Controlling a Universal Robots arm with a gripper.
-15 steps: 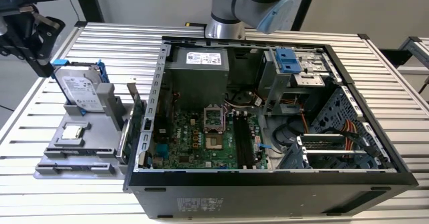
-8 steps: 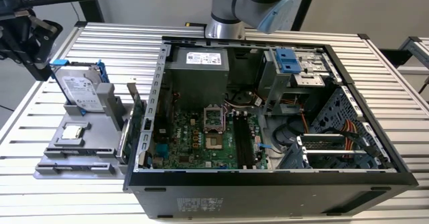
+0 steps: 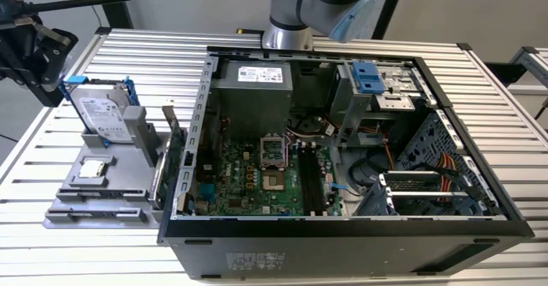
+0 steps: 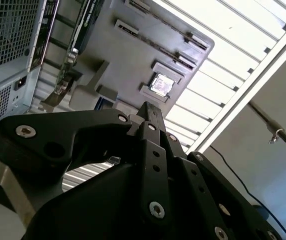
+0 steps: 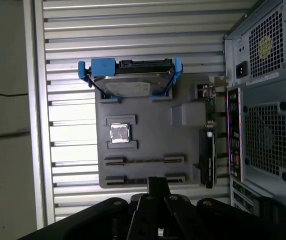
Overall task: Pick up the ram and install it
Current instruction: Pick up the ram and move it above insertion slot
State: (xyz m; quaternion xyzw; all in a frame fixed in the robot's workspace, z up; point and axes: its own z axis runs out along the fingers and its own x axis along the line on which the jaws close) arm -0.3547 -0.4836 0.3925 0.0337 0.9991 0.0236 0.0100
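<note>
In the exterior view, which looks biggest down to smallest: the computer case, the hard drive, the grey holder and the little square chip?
Largest to smallest:
1. computer case
2. grey holder
3. hard drive, standing propped on the holder
4. square chip
No two look alike in size.

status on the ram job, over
gripper shut, empty, near gray fixture. ram ungripped, likely the thin strip edge-on in fixture slot. hard drive stands apart.

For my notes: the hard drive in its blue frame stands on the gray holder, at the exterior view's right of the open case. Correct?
No. In the exterior view the hard drive stands on the gray holder at that view's left of the open case.
</note>
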